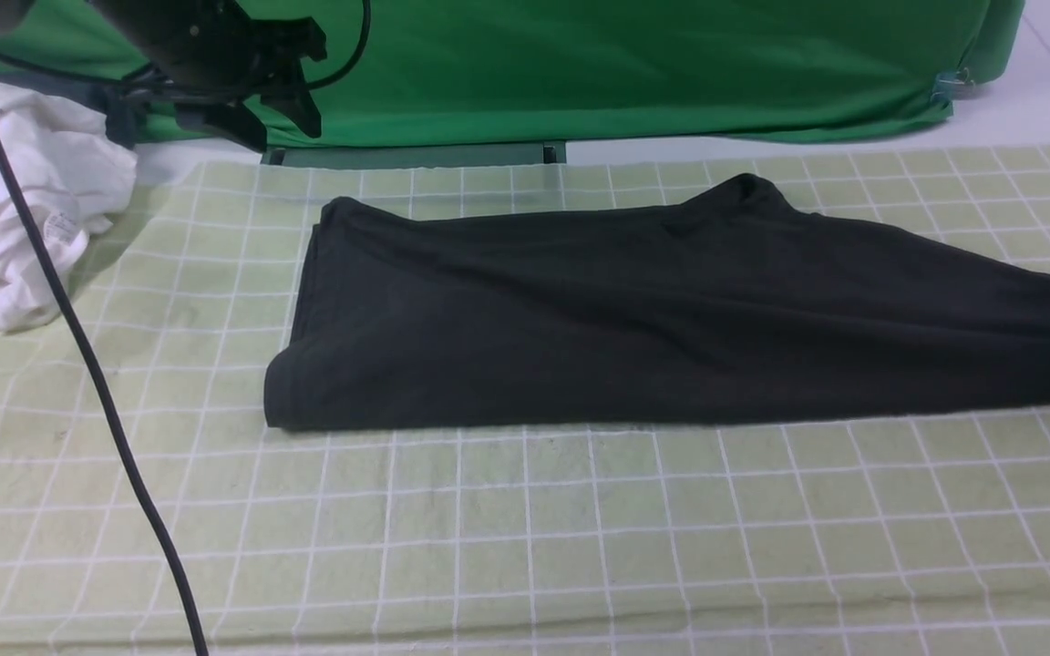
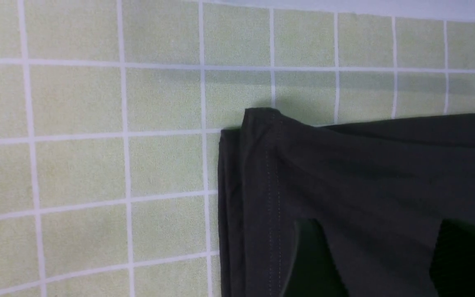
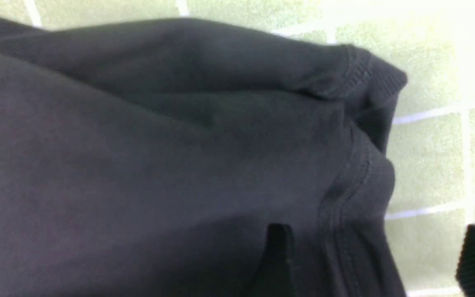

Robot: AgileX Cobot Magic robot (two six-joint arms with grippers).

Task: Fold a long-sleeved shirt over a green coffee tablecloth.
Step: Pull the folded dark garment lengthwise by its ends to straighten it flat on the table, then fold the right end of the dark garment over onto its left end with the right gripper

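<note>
The long-sleeved shirt (image 1: 525,337) is lying across the green coffee tablecloth (image 1: 525,538), folded into one long dark band, and it reaches from the centre toward three o'clock, where the front view cuts it. One corner, at its ten o'clock side, makes a small peak; another raised fold is near one o'clock. The left pincer (image 1: 293,114) is at eleven o'clock, apart from the shirt, with its fingers spread and nothing between them. The right pincer (image 3: 373,251) is at three o'clock, at the shirt's hemmed end, and its fingers are also released. A white garment (image 1: 33,200) is crumpled at ten o'clock.
</note>
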